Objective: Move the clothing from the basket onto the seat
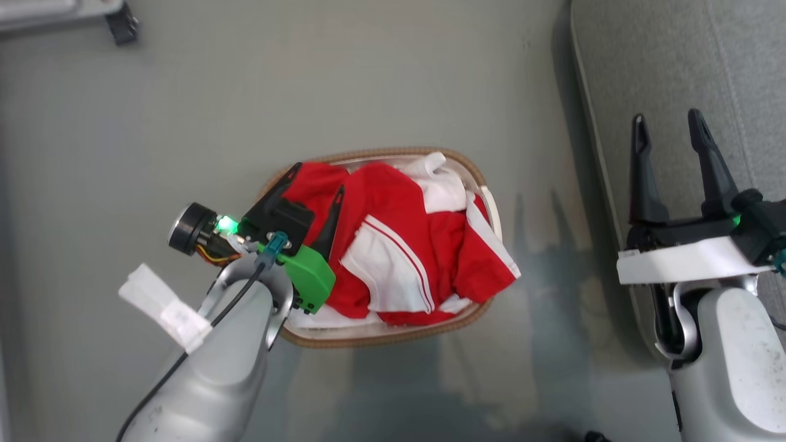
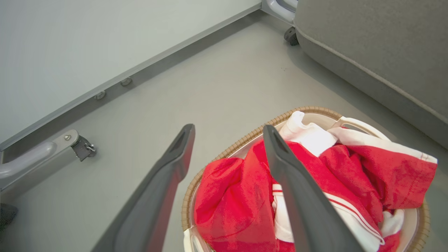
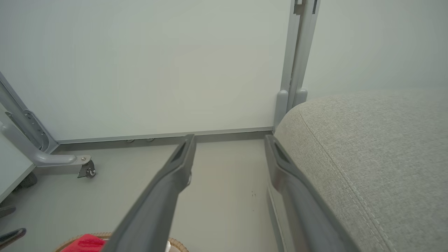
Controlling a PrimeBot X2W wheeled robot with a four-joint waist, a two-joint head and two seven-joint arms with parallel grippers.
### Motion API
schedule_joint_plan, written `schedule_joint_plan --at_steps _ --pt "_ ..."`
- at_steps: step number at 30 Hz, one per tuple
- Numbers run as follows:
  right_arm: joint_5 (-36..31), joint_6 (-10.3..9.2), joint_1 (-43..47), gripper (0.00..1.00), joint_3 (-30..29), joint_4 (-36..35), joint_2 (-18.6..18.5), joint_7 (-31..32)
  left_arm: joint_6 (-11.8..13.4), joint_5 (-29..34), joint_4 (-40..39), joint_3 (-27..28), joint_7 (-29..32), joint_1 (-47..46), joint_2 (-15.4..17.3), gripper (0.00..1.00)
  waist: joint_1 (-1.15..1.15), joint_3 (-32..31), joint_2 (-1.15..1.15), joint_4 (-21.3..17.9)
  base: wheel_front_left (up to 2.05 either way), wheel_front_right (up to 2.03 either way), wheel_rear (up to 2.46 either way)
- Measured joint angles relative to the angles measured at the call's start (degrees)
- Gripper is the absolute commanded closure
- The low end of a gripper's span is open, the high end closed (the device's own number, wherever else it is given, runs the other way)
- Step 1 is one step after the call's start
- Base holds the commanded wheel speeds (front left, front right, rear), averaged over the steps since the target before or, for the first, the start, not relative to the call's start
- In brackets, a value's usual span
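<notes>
Grey floor [image 1: 381, 80], smooth and faintly glossy, lies under the whole scene. Nearest the robot, at 7 o'clock in the head view, a pale forearm leads up to the left gripper [image 1: 319, 177]; its two dark fingers stand well apart with nothing between them. They hang over the 9 o'clock edge of the basket [image 1: 381, 339]. The left wrist view shows one finger above bare floor outside the rim and the other above red cloth; whether that tip touches the fabric cannot be told. At 4 o'clock in the head view the right gripper [image 1: 666, 115] points toward 12 o'clock, fingers likewise spread and empty, by the edge of the grey seat [image 1: 675, 55]. The right wrist view sets one finger over bare floor and the other along the seat's rounded edge.

Beyond the left gripper, the oval basket sits on the floor at the centre, with a brown woven rim and a white handle [image 1: 493, 212] at 3 o'clock. The clothing [image 1: 399, 209] is heaped inside it, red with white panels and striped trim, one red corner drooping over the rim at 4 o'clock. The seat lies at 2 o'clock from the basket, a strip of floor between them.

Farthest off, in the right wrist view, a pale wall [image 3: 140, 70] meets the floor along a grey rail, with a castor [image 3: 87, 170] on a metal leg at 9 o'clock
</notes>
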Motion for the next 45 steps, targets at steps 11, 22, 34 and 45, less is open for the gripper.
schedule_joint_plan --at_steps 11,22,34,45 --pt "3.7 0.0 -4.6 0.0 3.1 -1.1 0.0 0.0 1.1 3.6 18.2 -3.6 3.1 -12.0 1.6 0.0 0.0 12.9 0.0 -4.7 0.0 0.0 0.0" --pt "7.1 0.0 -5.7 0.0 5.1 -1.1 0.0 0.0 5.1 4.2 26.3 -4.3 7.0 -18.3 3.4 0.0 0.0 19.5 0.0 -10.2 0.0 0.0 0.0" --pt "8.1 0.0 -5.8 0.0 4.6 0.3 0.0 0.0 4.5 2.0 28.3 -4.5 6.4 -18.9 1.4 1.0 -0.01 19.5 0.0 -11.7 0.0 0.0 0.0" --pt "4.5 0.0 -4.2 0.0 3.2 3.5 0.1 0.0 1.8 -0.4 27.2 -6.4 1.8 -14.9 -0.3 1.0 -0.01 12.7 0.0 -8.8 0.0 0.0 0.0"
